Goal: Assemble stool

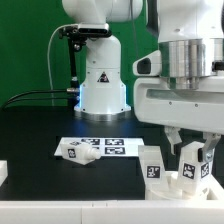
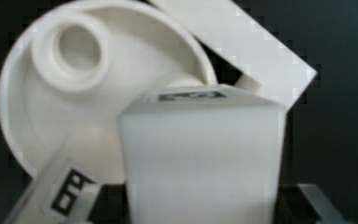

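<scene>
Stool parts were split across the black table (image 1: 40, 125). The seat disc (image 1: 170, 186) lay at the exterior view's right, sockets up, with one open socket (image 2: 78, 50) plain in the wrist view. An upright leg (image 1: 192, 163) stood on the disc directly under the gripper (image 1: 188, 148), filling the middle of the wrist view. A second leg (image 1: 152, 166) with a black-and-white tag stood just beside it on the same disc. A loose leg (image 1: 78, 152) lay on its side on the marker board (image 1: 112, 147), well apart from the seat. The fingers seemed to flank the upright leg, and the jaws were most likely clamped on it.
</scene>
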